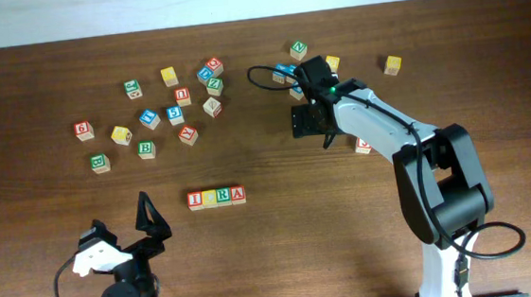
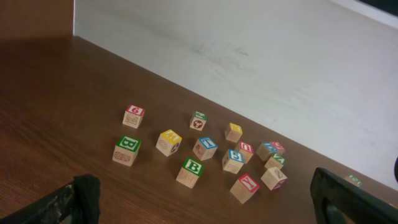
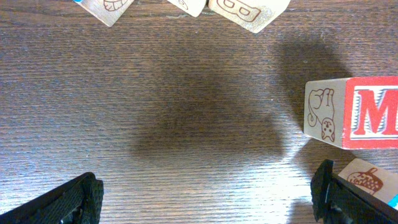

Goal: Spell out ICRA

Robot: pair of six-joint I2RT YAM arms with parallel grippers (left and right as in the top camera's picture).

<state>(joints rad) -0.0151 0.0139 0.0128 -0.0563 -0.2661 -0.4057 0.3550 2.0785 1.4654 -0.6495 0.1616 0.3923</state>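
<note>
At the near left, the left gripper [image 1: 123,226] rests with its jaws spread wide and nothing between them, likely parked clear of the work. Just right of it, the ICRA row [image 1: 216,197] lies mid-table, four cubes touching side by side so the word reads as one; the spelling looks done. Farther right, the right gripper [image 1: 309,121] hangs wide open and empty over bare wood beside the M cube [image 3: 367,115], an unneeded spare.
</note>
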